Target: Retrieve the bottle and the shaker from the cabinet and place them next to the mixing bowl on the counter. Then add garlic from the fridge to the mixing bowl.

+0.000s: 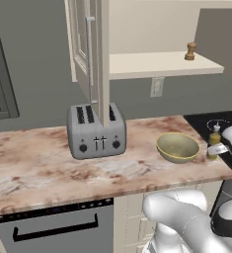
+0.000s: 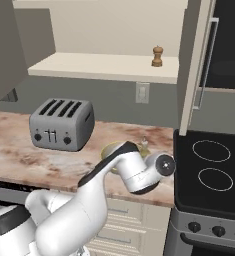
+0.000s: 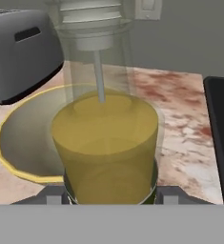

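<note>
Olive-yellow glass, the slim bottle (image 3: 105, 143) with its pale pour spout sat pinched between your gripper (image 3: 106, 196) fingers, upright over the marbled brown stone counter (image 1: 48, 163), just beside the wide pale olive bowl (image 1: 177, 147). You likely kept it vertical so it would stand when released. The brown wooden shaker (image 1: 190, 51) waited on the cream cabinet's shelf (image 1: 157, 64).

Counter (image 1: 33, 163) bears toaster (image 1: 96, 131), mixing bowl (image 1: 177, 147), perhaps bottle (image 1: 214, 142).
</note>
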Tool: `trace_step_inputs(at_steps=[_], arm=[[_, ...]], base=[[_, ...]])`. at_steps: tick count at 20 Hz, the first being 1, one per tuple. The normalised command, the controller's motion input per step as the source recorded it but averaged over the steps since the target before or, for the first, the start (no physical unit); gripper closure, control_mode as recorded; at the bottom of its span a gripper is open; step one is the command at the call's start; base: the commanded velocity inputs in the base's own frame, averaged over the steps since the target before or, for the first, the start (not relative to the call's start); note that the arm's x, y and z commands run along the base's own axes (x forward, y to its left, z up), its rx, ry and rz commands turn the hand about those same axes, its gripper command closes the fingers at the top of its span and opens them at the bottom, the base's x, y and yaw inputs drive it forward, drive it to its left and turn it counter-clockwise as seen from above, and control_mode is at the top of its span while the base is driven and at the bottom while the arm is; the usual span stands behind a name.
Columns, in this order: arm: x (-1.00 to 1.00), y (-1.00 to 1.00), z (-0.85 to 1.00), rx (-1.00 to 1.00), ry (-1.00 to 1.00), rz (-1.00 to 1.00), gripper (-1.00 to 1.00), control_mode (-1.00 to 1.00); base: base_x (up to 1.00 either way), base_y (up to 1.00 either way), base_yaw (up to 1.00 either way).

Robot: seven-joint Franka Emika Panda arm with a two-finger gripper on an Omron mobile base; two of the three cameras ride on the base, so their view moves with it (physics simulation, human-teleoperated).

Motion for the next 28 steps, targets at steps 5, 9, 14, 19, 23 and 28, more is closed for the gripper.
trace_step_inputs(at_steps=[5,9,14,19,23,28], arm=[[0.29,-0.09,-0.05,0.01,0.00,0.10,1.00,-1.00],[0.03,-0.08,-0.17,0.00,0.00,0.07,1.00,-1.00],[0.00,-0.02,-0.16,0.00,0.00,0.04,1.00,-1.00],[0.00,0.00,-0.17,0.00,-0.01,0.02,1.00,-1.00],[0.00,0.00,-0.25,0.00,-0.03,0.00,1.00,-1.00],[0.00,0.00,-0.24,0.00,-0.03,0.00,1.00,-1.00]], base=[[0.00,0.00,0.00],[0.00,0.00,0.00],[0.00,0.00,0.00],[0.00,0.00,0.00],[0.00,0.00,0.00],[0.00,0.00,0.00]])
